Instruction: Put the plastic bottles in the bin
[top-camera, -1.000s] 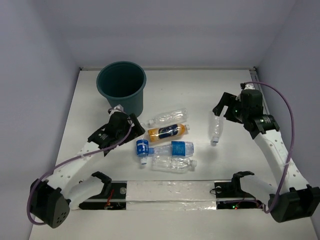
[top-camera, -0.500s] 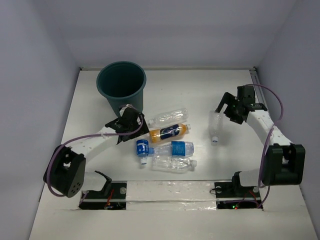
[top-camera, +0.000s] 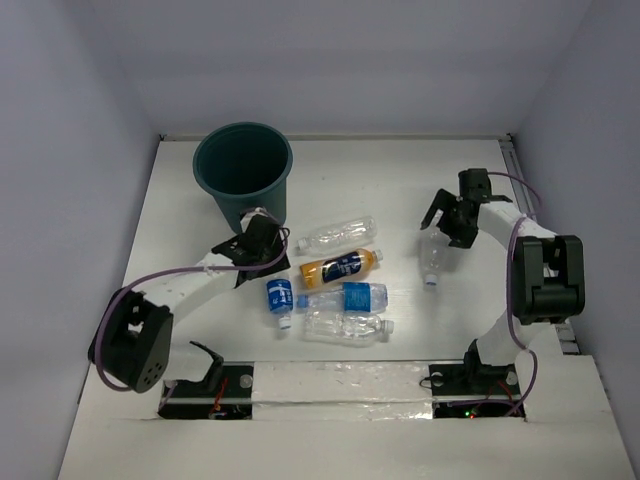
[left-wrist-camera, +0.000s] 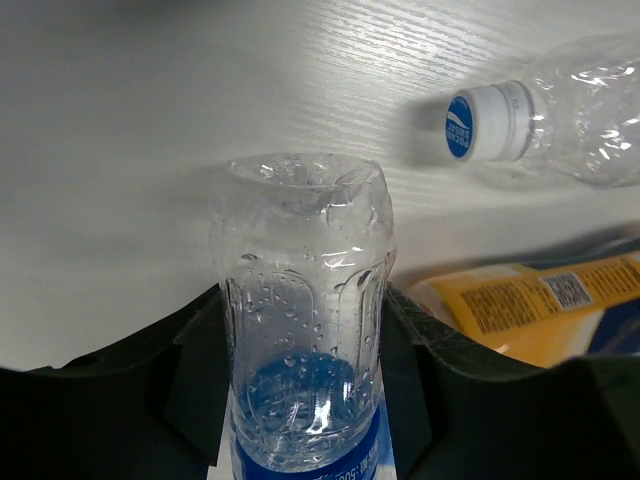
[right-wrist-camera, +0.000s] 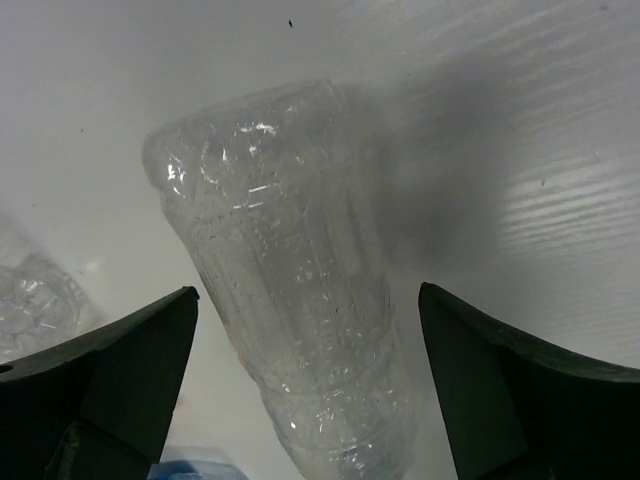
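The dark teal bin (top-camera: 243, 165) stands at the back left. My left gripper (top-camera: 266, 244) is just in front of its base. In the left wrist view the gripper (left-wrist-camera: 305, 385) is shut on a clear bottle with a blue label (left-wrist-camera: 300, 320), both jaws pressed to its sides. My right gripper (top-camera: 445, 222) is open astride the base end of a clear bottle (top-camera: 431, 255) lying on the table. In the right wrist view that bottle (right-wrist-camera: 290, 300) lies between the spread fingers (right-wrist-camera: 120, 375), touching neither. The orange bottle (top-camera: 338, 265) and several others lie mid-table.
A clear bottle (top-camera: 335, 233) lies behind the orange one, its white cap (left-wrist-camera: 480, 122) near my left gripper. Two blue-labelled bottles (top-camera: 279, 297) (top-camera: 348, 296) and a clear one (top-camera: 345, 327) lie nearer the front. A taped strip (top-camera: 340, 385) runs along the near edge.
My left gripper moved up and right, closer to the bin's base. My right gripper shifted left over the lone clear bottle as its arm folded. The nearest blue-labelled bottle shifted slightly left.
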